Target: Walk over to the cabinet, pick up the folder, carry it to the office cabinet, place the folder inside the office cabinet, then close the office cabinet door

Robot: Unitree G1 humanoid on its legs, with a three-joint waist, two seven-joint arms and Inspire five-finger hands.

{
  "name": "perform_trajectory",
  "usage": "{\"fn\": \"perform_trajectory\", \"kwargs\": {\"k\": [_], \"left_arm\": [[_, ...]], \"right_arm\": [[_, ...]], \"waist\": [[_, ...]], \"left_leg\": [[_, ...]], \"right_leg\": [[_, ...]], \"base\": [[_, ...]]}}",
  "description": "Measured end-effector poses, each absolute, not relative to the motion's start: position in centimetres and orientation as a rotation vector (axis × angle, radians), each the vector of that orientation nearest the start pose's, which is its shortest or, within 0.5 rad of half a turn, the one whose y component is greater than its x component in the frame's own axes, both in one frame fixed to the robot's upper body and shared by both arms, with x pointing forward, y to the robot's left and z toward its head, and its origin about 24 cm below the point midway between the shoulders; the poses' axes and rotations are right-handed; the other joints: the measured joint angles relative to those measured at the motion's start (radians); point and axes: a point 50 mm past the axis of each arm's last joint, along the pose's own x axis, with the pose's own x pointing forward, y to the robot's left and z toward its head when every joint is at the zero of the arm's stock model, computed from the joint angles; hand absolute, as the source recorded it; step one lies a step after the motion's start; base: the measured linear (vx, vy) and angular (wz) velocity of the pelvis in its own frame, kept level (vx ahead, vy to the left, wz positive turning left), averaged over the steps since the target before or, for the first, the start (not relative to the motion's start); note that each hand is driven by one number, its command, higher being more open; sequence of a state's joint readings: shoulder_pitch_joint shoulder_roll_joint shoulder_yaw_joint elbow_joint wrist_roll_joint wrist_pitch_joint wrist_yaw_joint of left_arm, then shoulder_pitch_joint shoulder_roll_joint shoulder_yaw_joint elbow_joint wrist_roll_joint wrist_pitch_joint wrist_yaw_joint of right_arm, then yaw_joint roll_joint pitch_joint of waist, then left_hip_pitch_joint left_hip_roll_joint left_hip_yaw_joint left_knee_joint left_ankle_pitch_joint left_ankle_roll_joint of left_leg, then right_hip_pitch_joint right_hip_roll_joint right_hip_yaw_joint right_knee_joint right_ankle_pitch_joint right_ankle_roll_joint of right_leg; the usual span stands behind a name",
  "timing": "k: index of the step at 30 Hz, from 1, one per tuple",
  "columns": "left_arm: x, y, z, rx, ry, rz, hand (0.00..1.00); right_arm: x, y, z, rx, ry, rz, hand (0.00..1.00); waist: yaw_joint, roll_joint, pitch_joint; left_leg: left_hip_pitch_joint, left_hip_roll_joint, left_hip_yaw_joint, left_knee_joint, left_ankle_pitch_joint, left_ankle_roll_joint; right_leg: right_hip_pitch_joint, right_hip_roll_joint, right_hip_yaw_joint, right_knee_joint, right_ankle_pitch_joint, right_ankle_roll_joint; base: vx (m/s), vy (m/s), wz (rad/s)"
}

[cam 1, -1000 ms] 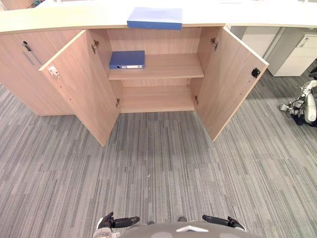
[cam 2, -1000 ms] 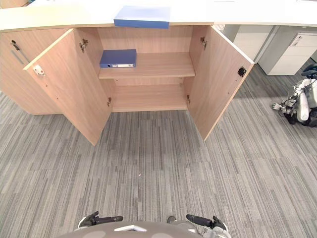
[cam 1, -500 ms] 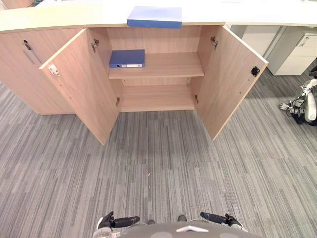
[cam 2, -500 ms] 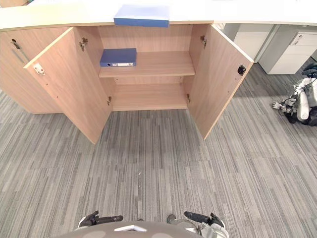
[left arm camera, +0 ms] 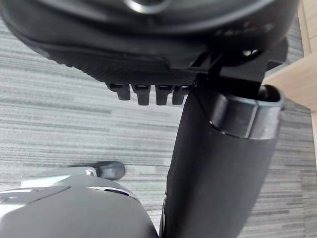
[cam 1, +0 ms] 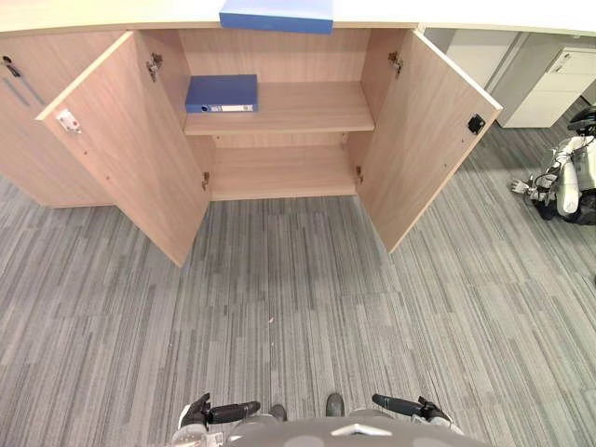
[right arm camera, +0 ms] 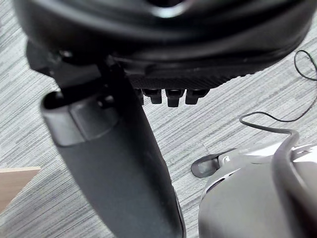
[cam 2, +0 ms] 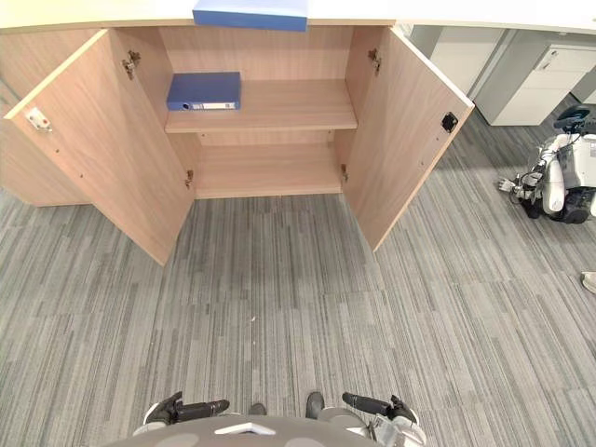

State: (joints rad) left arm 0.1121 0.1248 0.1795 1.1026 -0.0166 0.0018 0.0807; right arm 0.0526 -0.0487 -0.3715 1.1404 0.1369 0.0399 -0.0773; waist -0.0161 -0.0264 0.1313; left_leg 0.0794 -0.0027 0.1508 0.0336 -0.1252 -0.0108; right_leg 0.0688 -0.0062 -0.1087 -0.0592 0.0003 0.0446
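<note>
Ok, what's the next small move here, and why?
Probably a step forward toward the cabinet: the blue folder lies on its top, far across the carpet, while the left hand and right hand hang low, open and empty.

Light: bright, even, from overhead; no hard glare. Grey striped carpet floor (cam 1: pixel 279 307) is unevenly lit. Light-wood cabinet with two open doors (cam 1: pixel 279 107): lower compartment is dimmer than the shelf above it. Soft shadow lies on the carpet behind the right-side wooden door (cam 1: pixel 424 121). The cabinet's top edge bows toward the corners. Dark left hand (left arm camera: pixel 99 54) is shaded underneath, with a faint sheen on the thumb.
</note>
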Motion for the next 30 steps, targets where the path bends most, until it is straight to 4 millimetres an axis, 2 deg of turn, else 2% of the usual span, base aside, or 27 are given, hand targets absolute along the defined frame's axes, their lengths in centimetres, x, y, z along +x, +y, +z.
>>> {"fn": "perform_trajectory", "kwargs": {"k": [1,3,5,6,8,9,10,11,12,13,14,15,16,17,18,19,20,21,22,23,25,26,28,30], "left_arm": [[6.8,22.4,-16.4,0.041,1.194,0.337,1.0],[7.2,22.3,-16.4,0.043,1.186,0.329,1.0],[7.2,22.5,-16.3,0.039,1.183,0.338,1.0],[7.3,22.6,-16.3,0.042,1.182,0.338,1.0],[7.6,22.9,-16.2,0.071,1.177,0.319,1.0],[7.7,22.9,-16.2,0.075,1.175,0.318,1.0],[7.8,23.0,-16.1,0.077,1.174,0.324,1.0],[7.6,23.0,-16.2,0.074,1.185,0.331,1.0],[7.6,22.9,-16.2,0.072,1.184,0.331,1.0],[7.7,22.7,-16.2,0.066,1.182,0.329,1.0],[8.4,22.1,-16.2,0.054,1.172,0.318,1.0],[8.5,22.0,-16.2,0.052,1.169,0.316,1.0],[8.9,22.1,-16.2,0.051,1.162,0.31,1.0],[8.9,22.2,-16.1,0.053,1.162,0.31,1.0],[8.7,22.1,-16.2,0.045,1.168,0.315,1.0],[9.1,21.3,-16.3,0.003,1.158,0.322,1.0],[9.6,20.7,-16.3,-0.021,1.144,0.322,1.0],[9.8,20.3,-16.3,-0.039,1.138,0.326,1.0],[10.1,19.5,-16.3,-0.094,1.124,0.345,1.0],[10.3,19.5,-16.2,-0.108,1.115,0.35,1.0],[11.2,20.0,-15.7,-0.13,1.063,0.384,1.0],[11.7,20.2,-15.4,-0.121,1.034,0.395,1.0],[12.3,20.3,-15.1,-0.114,1.004,0.403,1.0],[12.7,19.8,-15.0,-0.126,0.982,0.403,1.0]], "right_arm": [[7.4,-20.9,-16.8,0.253,1.194,-0.52,1.0],[7.6,-21.0,-16.7,0.252,1.182,-0.52,1.0],[7.7,-21.0,-16.7,0.253,1.178,-0.519,1.0],[7.8,-20.9,-16.7,0.254,1.175,-0.517,1.0],[8.2,-21.1,-16.5,0.253,1.153,-0.517,1.0],[8.3,-21.2,-16.5,0.254,1.147,-0.521,1.0],[8.5,-21.2,-16.5,0.265,1.137,-0.526,1.0],[8.9,-21.2,-16.4,0.265,1.12,-0.522,1.0],[9.1,-21.2,-16.3,0.264,1.112,-0.519,1.0],[9.4,-21.4,-16.2,0.262,1.104,-0.516,1.0],[10.2,-21.8,-15.9,0.253,1.078,-0.513,1.0],[10.3,-21.8,-15.9,0.252,1.074,-0.514,1.0],[10.3,-21.7,-15.8,0.249,1.07,-0.511,1.0],[10.2,-21.6,-15.9,0.247,1.075,-0.505,1.0],[10.0,-21.6,-16.0,0.247,1.082,-0.504,1.0],[10.4,-22.0,-15.8,0.236,1.065,-0.506,1.0],[10.5,-22.1,-15.7,0.237,1.062,-0.508,1.0],[10.5,-22.0,-15.7,0.245,1.061,-0.512,1.0],[10.5,-22.0,-15.7,0.25,1.062,-0.518,1.0],[10.4,-21.9,-15.7,0.249,1.065,-0.521,1.0],[10.2,-21.7,-15.7,0.244,1.06,-0.519,1.0],[10.4,-21.4,-15.7,0.229,1.055,-0.503,1.0],[10.6,-21.0,-15.6,0.239,1.043,-0.504,1.0],[10.6,-20.8,-15.7,0.268,1.045,-0.517,1.0]], "waist": [[0.004,0.002,0.001],[0.006,0.007,0.003],[0.007,-0.003,0.01],[0.008,-0.006,0.012],[0.008,-0.021,0.025],[0.005,-0.017,0.033],[0.004,-0.025,0.041],[-0.002,-0.016,0.044],[-0.006,-0.012,0.045],[-0.013,-0.002,0.051],[-0.034,0.027,0.066],[-0.036,0.032,0.068],[-0.042,0.029,0.069],[-0.043,0.019,0.067],[-0.044,0.016,0.065],[-0.043,0.049,0.066],[-0.042,0.053,0.065],[-0.042,0.057,0.067],[-0.044,0.058,0.068],[-0.044,0.059,0.068],[-0.034,0.055,0.073],[-0.019,0.047,0.078],[-0.007,0.037,0.076],[0.013,0.044,0.071]], "left_leg": [[-0.005,0.002,0.006,0.013,-0.011,0.001],[-0.028,0.007,0.01,0.072,-0.054,0.01],[-0.033,0.0,0.015,0.125,-0.103,0.015],[-0.029,-0.005,0.016,0.133,-0.108,0.015],[0.007,-0.03,0.025,0.131,-0.117,0.026],[0.025,-0.036,0.017,0.123,-0.127,0.047],[0.048,-0.039,0.014,0.121,-0.137,0.059],[0.084,-0.02,0.003,0.101,-0.151,0.057],[0.096,-0.009,-0.001,0.089,-0.152,0.055],[0.114,0.013,-0.007,0.071,-0.154,0.052],[0.139,0.07,-0.031,0.036,-0.155,0.046],[0.142,0.078,-0.035,0.03,-0.154,0.044],[0.154,0.09,-0.049,0.017,-0.151,0.034],[0.164,0.088,-0.054,0.017,-0.152,0.016],[0.196,0.103,-0.062,0.019,-0.168,-0.018],[0.196,0.13,-0.062,0.046,-0.156,-0.051],[0.184,0.135,-0.059,0.091,-0.134,-0.088],[0.168,0.141,-0.059,0.143,-0.121,-0.104],[0.072,0.168,-0.055,0.395,-0.082,-0.108],[0.021,0.193,-0.056,0.522,-0.062,-0.108],[-0.125,0.283,-0.006,0.869,-0.076,-0.106],[-0.184,0.314,0.039,0.943,-0.1,-0.099],[-0.27,0.324,0.094,0.924,-0.123,-0.083],[-0.324,0.32,0.16,0.806,-0.136,-0.073]], "right_leg": [[-0.003,0.0,0.004,0.007,-0.006,0.0],[-0.049,-0.005,0.007,0.11,-0.069,0.003],[-0.144,-0.043,-0.022,0.367,-0.193,0.045],[-0.176,-0.059,-0.039,0.447,-0.212,0.052],[-0.316,-0.14,-0.094,0.784,-0.214,0.058],[-0.349,-0.156,-0.106,0.855,-0.214,0.051],[-0.372,-0.169,-0.112,0.914,-0.248,0.034],[-0.4,-0.157,-0.132,0.907,-0.297,0.021],[-0.414,-0.147,-0.141,0.887,-0.302,0.015],[-0.435,-0.123,-0.15,0.84,-0.304,0.007],[-0.478,-0.071,-0.171,0.685,-0.277,0.001],[-0.485,-0.062,-0.169,0.653,-0.265,0.001],[-0.493,-0.046,-0.158,0.507,-0.184,0.003],[-0.489,-0.046,-0.138,0.435,-0.136,0.004],[-0.47,-0.042,-0.128,0.427,0.012,-0.073],[-0.471,-0.031,-0.146,0.479,-0.047,-0.089],[-0.464,-0.033,-0.154,0.496,-0.078,-0.102],[-0.445,-0.031,-0.161,0.494,-0.091,-0.11],[-0.371,-0.021,-0.173,0.451,-0.118,-0.117],[-0.335,-0.013,-0.18,0.427,-0.124,-0.119],[-0.208,0.022,-0.191,0.36,-0.141,-0.129],[-0.145,0.029,-0.185,0.33,-0.151,-0.135],[-0.087,0.028,-0.176,0.282,-0.165,-0.125],[-0.038,0.025,-0.164,0.246,-0.168,-0.112]], "base": [[0.06,0.009,-0.19],[0.07,0.015,-0.08],[0.1,0.037,-0.02],[0.09,0.067,-0.03],[0.15,0.092,0.04],[0.22,0.059,0.07],[0.25,0.004,0.1],[0.23,-0.015,0.1],[0.24,-0.063,0.17],[0.35,-0.127,0.39],[0.37,-0.153,0.42],[0.34,-0.157,0.58],[0.32,-0.184,0.4],[0.47,-0.272,0.52],[0.6,-0.338,0.38],[0.53,-0.293,0.33],[0.42,-0.224,0.22],[0.53,-0.27,0.32],[0.52,-0.26,0.32],[0.59,-0.306,0.3],[0.45,-0.254,0.06],[0.34,-0.182,-0.1],[0.26,-0.099,-0.13],[0.25,-0.02,-0.11]]}}
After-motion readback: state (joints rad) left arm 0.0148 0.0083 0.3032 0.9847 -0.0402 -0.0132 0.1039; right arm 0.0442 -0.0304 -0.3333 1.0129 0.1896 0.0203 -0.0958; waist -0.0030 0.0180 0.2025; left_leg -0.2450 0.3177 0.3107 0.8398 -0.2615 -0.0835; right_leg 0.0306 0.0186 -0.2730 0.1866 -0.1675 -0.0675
